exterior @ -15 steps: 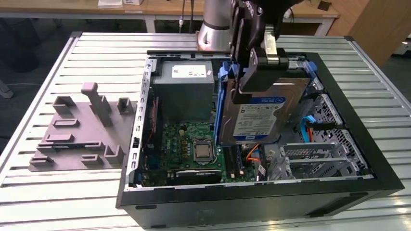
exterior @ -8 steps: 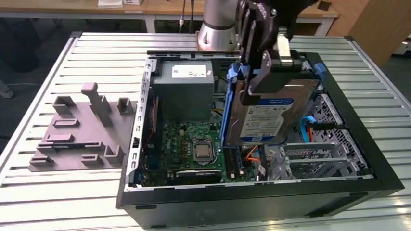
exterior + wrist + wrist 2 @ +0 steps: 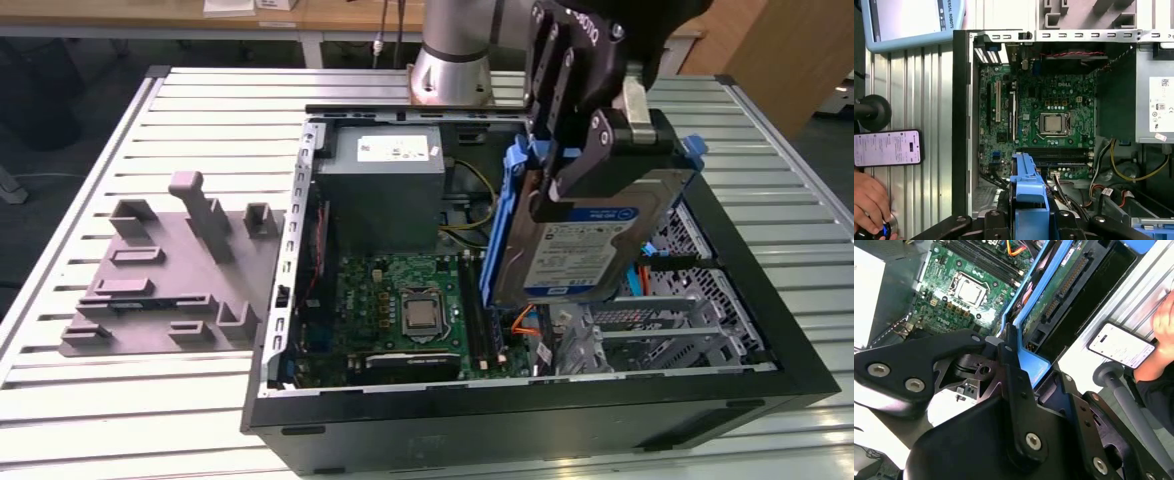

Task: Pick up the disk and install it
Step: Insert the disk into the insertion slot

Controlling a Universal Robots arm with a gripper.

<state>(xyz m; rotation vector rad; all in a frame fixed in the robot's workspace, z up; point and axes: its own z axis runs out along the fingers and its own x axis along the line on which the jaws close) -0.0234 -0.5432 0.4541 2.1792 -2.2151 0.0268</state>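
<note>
Exterior view: high, looking down across the open computer case [image 3: 534, 410].
Both wrist views: close above, sharing its motherboard [image 3: 1029, 100] [image 3: 949, 270].

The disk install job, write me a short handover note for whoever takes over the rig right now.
Gripper: shut on the disk, gripping its upper end.
Disk: lifted, hanging steeply tilted above the open computer case, toward the exterior view's right.
Grey holder fixture: at the exterior view's left of the case.
Done: pickup.
Left: disk not yet seated in the case.
Note: a person's hand is beside the case, near a phone.
</note>
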